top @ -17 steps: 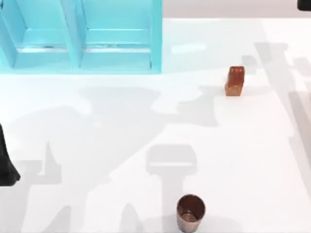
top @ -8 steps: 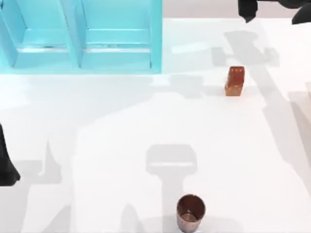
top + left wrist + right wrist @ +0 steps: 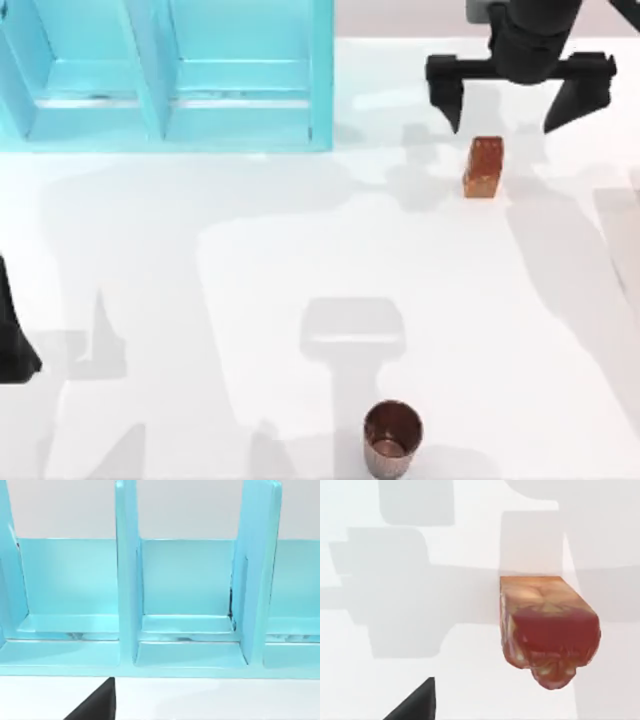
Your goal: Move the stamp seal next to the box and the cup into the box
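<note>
Top view, right end effector open above stamp seal, cup apart

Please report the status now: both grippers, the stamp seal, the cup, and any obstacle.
Right gripper open, above the stamp seal. Left gripper parked at table's left edge. Cup upright near front edge, outside the box. No obstacle.

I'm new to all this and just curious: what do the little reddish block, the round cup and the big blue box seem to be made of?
The stamp seal looks like reddish-brown wood or resin, with mottled orange faces. The cup looks like copper-toned metal: ribbed sides and a dark, shiny inside. The box looks like smooth turquoise plastic or painted board; which one is unclear.
</note>
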Tool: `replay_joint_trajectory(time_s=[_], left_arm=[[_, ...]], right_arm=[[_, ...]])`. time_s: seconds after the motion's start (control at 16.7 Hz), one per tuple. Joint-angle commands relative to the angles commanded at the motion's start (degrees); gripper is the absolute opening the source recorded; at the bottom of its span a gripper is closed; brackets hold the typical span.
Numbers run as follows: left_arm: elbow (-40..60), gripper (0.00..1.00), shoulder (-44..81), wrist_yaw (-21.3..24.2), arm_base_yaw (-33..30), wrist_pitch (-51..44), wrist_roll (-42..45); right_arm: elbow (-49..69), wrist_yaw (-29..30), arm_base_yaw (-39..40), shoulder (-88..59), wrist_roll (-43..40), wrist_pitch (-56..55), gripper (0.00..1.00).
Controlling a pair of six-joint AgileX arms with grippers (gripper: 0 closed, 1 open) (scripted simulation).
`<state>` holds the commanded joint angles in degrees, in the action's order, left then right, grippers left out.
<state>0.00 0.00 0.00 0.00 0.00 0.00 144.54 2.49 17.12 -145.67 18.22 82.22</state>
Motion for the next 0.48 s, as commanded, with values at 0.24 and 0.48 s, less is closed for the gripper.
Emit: replay_joint_trajectory(time_s=[0.24, 0.48], left_arm=[[0.0, 1.0, 0.0, 0.0, 0.0, 0.0, 0.0], [0.0, 1.0, 0.0, 0.0, 0.0, 0.0, 0.0]], right_arm=[[1.0, -0.2, 0.3, -1.1, 0.5, 1.0, 1.0], [0.7, -0.2, 0.0, -1.2, 0.4, 0.8, 1.0]])
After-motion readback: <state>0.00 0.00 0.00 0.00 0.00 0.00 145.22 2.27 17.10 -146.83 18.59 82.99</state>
